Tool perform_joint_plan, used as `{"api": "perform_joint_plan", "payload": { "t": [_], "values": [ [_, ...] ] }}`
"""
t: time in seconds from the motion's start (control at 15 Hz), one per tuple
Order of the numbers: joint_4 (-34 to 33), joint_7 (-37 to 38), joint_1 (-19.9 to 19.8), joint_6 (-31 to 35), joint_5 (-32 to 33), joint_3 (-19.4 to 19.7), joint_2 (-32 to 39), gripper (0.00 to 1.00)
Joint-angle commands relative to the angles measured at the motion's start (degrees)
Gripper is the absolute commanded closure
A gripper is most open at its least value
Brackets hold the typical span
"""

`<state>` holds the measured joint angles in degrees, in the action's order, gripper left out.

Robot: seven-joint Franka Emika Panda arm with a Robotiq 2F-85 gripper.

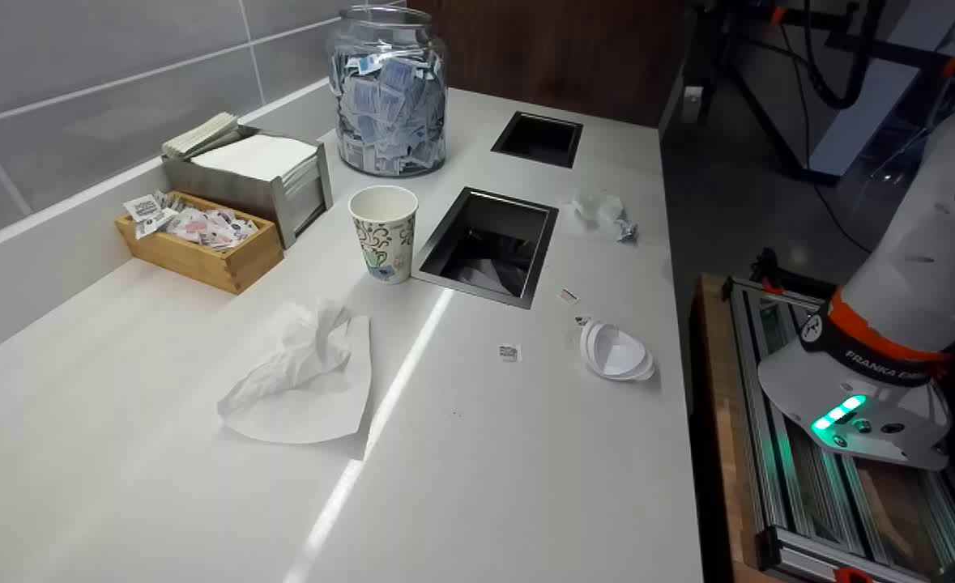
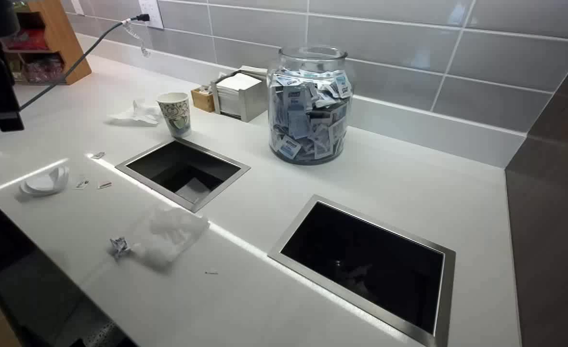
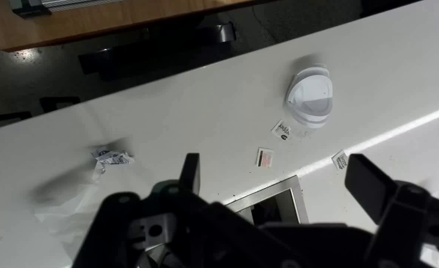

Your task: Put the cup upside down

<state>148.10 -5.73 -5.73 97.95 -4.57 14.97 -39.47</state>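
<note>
The cup (image 1: pixel 384 235) is an off-white paper cup with a dark swirl and cup print. It stands upright on the counter, wide open rim up, beside the near corner of a square bin opening. It also stands upright in an exterior view (image 2: pixel 175 115). In the wrist view the cup does not show. My gripper (image 3: pixel 277 175) is open in the wrist view, its two fingers wide apart with nothing between them. It is above the counter and the bin opening. Part of the dark gripper (image 2: pixel 6 96) shows at the upper left of an exterior view, apart from the cup.
Two square bin openings (image 1: pixel 538 139) (image 1: pixel 436 271) are set in the counter. A glass jar (image 2: pixel 310 111) of packets, a napkin holder (image 1: pixel 303 194) and a wooden packet box (image 1: pixel 234 263) stand along the wall. A crumpled napkin (image 1: pixel 299 380), white lids (image 1: pixel 616 352) and paper scraps lie about.
</note>
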Motion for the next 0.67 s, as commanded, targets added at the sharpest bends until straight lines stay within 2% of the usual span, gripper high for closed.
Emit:
{"api": "perform_joint_plan", "payload": {
  "t": [0.0, 0.33, 0.6],
  "values": [
    [-0.1, -0.8, -1.5, -0.1, -0.7, -1.2, 0.3, 0.0],
    [-0.1, -0.8, -1.5, -0.1, -0.7, -1.2, 0.3, 0.0],
    [-1.1, -0.7, 0.9, 14.1, -1.5, -3.7, 5.0, 0.0]
  ]
}}
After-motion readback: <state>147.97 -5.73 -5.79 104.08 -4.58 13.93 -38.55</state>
